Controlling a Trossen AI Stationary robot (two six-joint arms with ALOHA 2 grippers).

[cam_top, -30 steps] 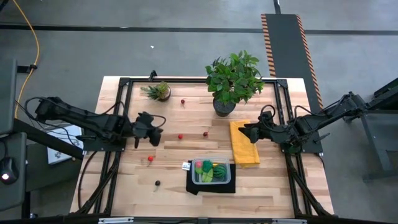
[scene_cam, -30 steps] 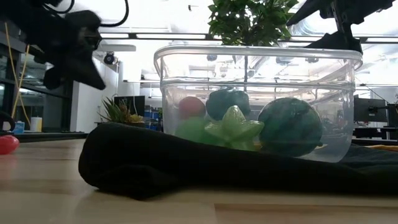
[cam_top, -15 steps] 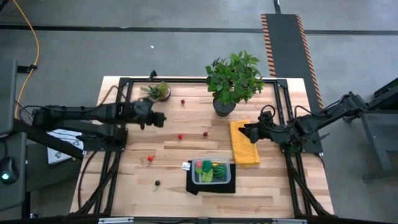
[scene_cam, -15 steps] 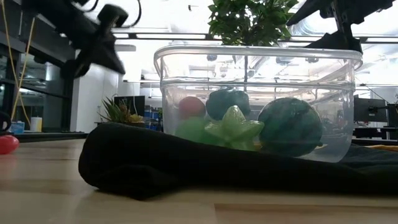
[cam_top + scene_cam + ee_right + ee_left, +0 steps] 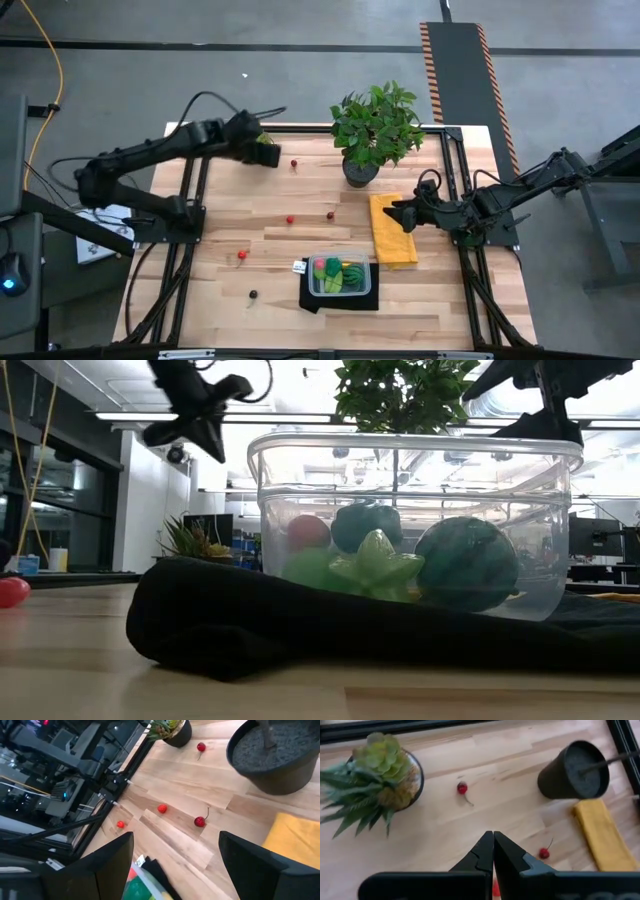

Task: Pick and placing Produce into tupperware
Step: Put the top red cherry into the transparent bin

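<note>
Left gripper [image 5: 268,152]: fingers pressed together, nothing held, above the small spiky plant [image 5: 258,146] at the counter's far side.
Right gripper [image 5: 398,212]: fingers spread, empty, over the yellow cloth [image 5: 392,232].
Tupperware [image 5: 340,277]: on black mat [image 5: 337,297], several produce pieces inside.
Loose produce: cherry [image 5: 294,164] just beside the left gripper; others scattered mid-counter.

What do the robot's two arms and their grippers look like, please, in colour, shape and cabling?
Both arms are dark, nearly black, built of slim jointed segments. The left arm trails a thin black cable looping above it; its left gripper has two black fingers tapering to a narrow point. The right gripper has broad, flat black fingers, and dark cables curl around that arm's wrist.
</note>
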